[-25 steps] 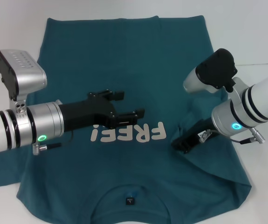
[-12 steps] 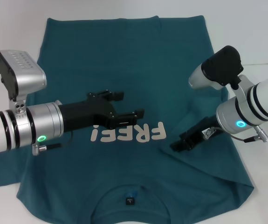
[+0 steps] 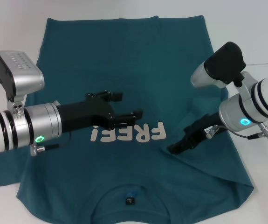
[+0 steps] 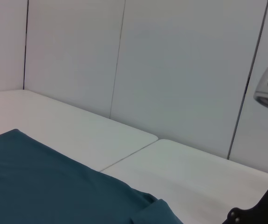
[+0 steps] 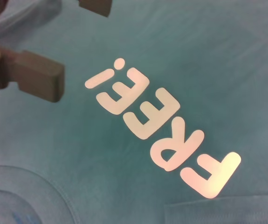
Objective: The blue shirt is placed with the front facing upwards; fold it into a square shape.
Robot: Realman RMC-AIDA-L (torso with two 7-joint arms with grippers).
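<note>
With the blue shirt [image 3: 124,65] spread front-up on the white table [image 3: 12,42], I've folded its right sleeve inward — my right gripper [image 3: 179,145] is opening to let it go, while my left gripper [image 3: 124,106] hovers spread wide above the lettering.

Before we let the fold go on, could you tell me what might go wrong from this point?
The right gripper sits low on the blue shirt, where the right sleeve already lies folded inward; if it drags sideways, it may bunch the cloth and skew that fold. The left gripper hangs open above the FREE! lettering; if it comes down there, it may wrinkle the flat chest.
</note>
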